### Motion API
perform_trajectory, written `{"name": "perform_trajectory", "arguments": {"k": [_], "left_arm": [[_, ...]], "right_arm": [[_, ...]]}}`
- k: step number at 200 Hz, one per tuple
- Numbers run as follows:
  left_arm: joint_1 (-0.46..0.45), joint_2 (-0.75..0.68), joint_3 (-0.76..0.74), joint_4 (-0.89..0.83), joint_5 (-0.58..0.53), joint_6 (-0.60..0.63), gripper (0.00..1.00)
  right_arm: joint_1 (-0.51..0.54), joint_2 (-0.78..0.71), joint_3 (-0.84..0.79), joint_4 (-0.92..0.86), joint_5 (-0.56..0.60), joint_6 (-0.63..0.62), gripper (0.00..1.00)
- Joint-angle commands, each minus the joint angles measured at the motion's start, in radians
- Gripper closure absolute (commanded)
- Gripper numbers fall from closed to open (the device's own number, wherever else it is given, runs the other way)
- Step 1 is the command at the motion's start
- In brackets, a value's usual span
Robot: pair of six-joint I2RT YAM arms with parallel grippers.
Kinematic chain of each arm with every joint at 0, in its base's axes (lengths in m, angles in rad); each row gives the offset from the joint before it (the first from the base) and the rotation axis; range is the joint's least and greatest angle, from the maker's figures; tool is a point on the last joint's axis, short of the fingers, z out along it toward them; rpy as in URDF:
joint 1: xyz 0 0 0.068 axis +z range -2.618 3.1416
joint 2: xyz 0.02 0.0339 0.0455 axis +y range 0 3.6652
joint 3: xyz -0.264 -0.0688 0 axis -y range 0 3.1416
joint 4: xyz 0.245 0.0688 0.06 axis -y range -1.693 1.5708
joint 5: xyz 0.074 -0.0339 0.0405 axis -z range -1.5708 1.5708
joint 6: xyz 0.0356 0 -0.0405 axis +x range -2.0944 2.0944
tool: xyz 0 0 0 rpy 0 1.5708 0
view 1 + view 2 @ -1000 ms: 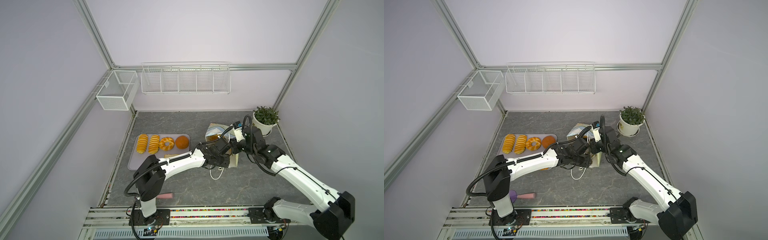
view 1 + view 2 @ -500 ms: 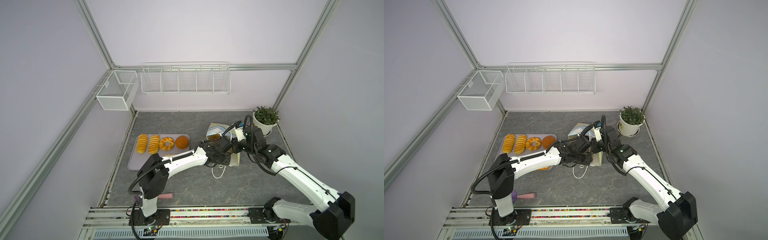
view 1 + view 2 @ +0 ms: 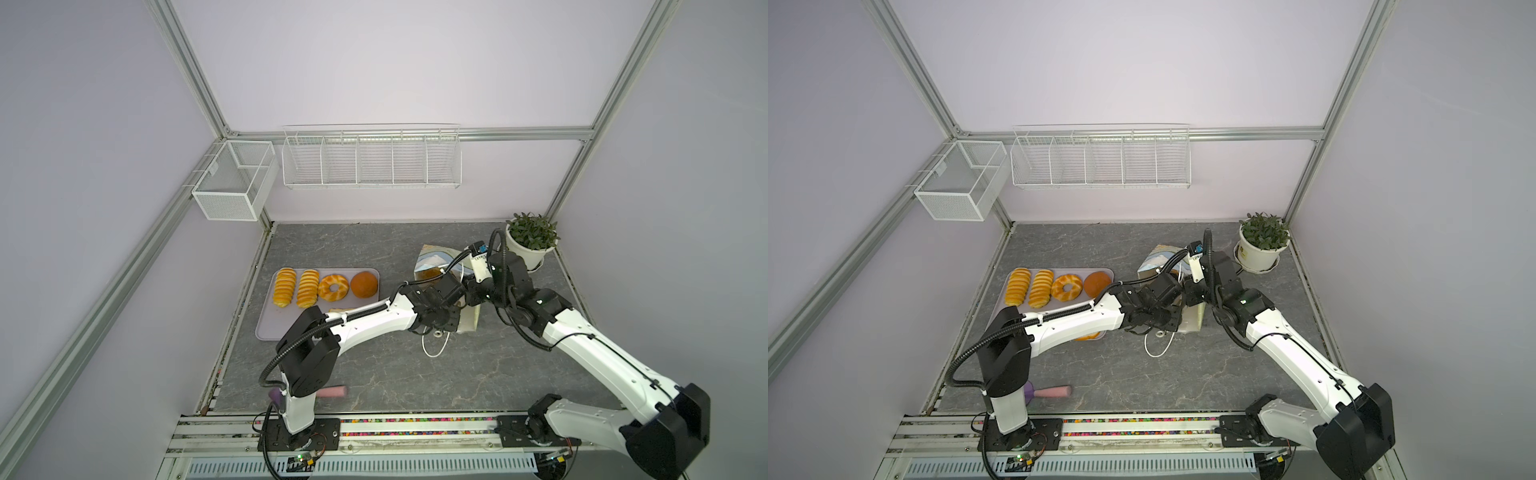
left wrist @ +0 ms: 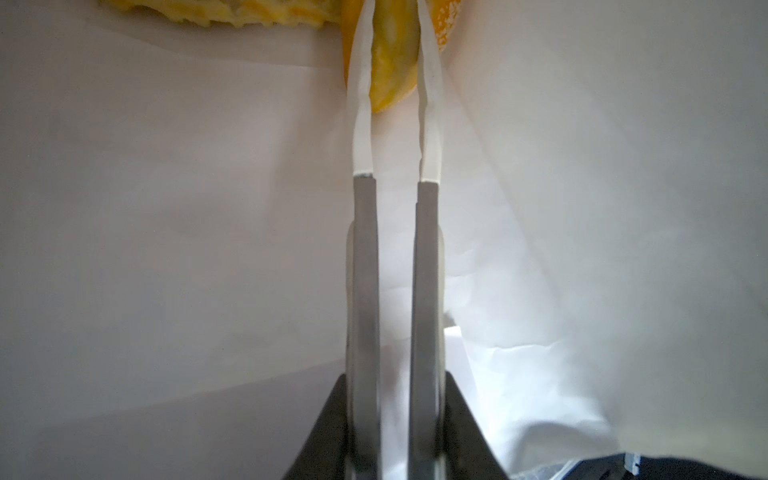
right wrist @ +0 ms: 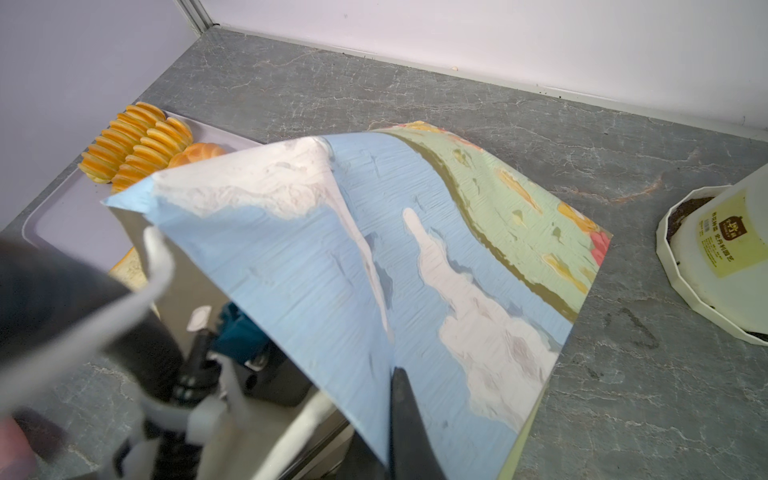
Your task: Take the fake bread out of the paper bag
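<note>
The paper bag (image 3: 432, 261) (image 3: 1158, 259), a gift bag printed with blue sky, white clouds and a green meadow, lies on its side on the grey marbled table (image 3: 374, 374). In both top views it is right of centre, with its mouth turned toward the lower edge. One white cord handle (image 3: 434, 345) loops out onto the table just below it.

The left arm reaches into the mouth, so in the top views the left gripper is hidden. The left wrist view shows the bag's creased white inside (image 4: 166, 208). There the left gripper (image 4: 394, 37) has its white-tipped fingers (image 4: 361, 124) clenched on a piece of fake bread (image 4: 390, 79), glossy golden yellow with a deeper orange rim and a tapering end. A second pale yellow piece (image 4: 216, 12), rough-edged, lies beside it against the paper.

The right gripper (image 5: 395, 374) is pinched tight on the bag's upper wall (image 5: 436, 249) near the mouth, holding it raised. Only one dark finger shows on the printed outside.

More fake bread lies in a row on a flat lilac-grey tray (image 3: 268, 328), left of centre in a top view. It holds two ridged long loaves (image 3: 284, 286) (image 3: 307, 287), striped yellow and orange, then a braided ring (image 3: 333, 286) and a smooth round bun (image 3: 364, 284). A pale square slice (image 3: 340, 309) peeks out beside the left arm.
</note>
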Motion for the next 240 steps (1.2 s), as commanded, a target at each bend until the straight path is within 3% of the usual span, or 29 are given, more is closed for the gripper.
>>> {"name": "perform_trajectory", "arguments": {"k": [1,38,93,147,198,240], "left_arm": [[-0.001,-0.055,-0.005,-0.036,-0.048,-0.001,0.85],[-0.003,-0.146,-0.056,-0.076,-0.073,-0.011,0.93],[-0.020,-0.288,-0.168,-0.087,-0.078,-0.050,0.96],[-0.075,-0.263,-0.163,-0.048,-0.112,0.078,0.66],[-0.092,-0.153,-0.089,-0.096,-0.193,0.219,0.60],[-0.096,-0.114,-0.041,-0.176,-0.324,0.325,0.60]], "right_arm": [[0.017,-0.005,-0.001,0.034,-0.038,-0.007,0.93],[0.015,0.001,-0.004,0.039,-0.026,-0.009,0.93],[0.014,0.017,0.001,0.050,-0.026,0.000,0.93],[0.014,0.012,-0.006,0.056,-0.036,0.014,0.93],[0.014,-0.004,-0.001,0.040,-0.039,0.011,0.93],[0.012,-0.005,0.019,0.027,-0.051,0.026,0.93]]}}
